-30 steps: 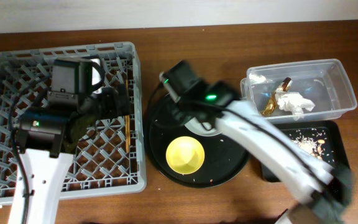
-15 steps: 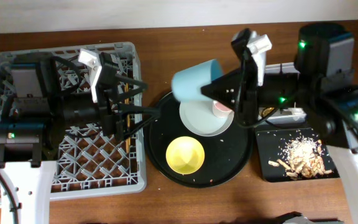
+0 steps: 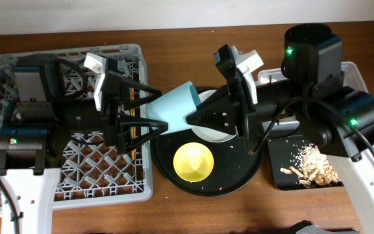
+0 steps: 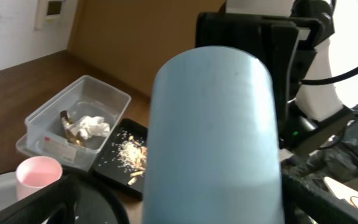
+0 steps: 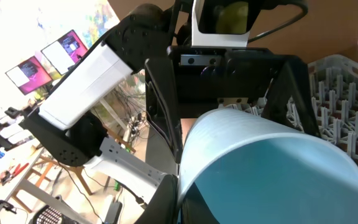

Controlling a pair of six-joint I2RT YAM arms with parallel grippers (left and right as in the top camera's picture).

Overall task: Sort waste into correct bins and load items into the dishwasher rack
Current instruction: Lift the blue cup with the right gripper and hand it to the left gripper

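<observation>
Clamps blue cup [image 3: 177,106] sideways in right gripper [image 3: 191,117] above round tray's [image 3: 249,167] left edge; flanks base with wide-spread left gripper [image 3: 162,107].

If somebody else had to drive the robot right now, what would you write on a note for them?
Right gripper: shut on the rim of the small blue cup, held in the air between the arms.
Left gripper: open, fingers either side of the cup's base, not gripping.
Done: crumpled white napkin and gold foil wrapper in the clear plastic tub; shredded food scraps in the shallow black rectangular tray.
Left: blue cup into the big grey plastic rack; then small pink cup, pale round plate and yellow bowl, all on the round black tray.
</observation>
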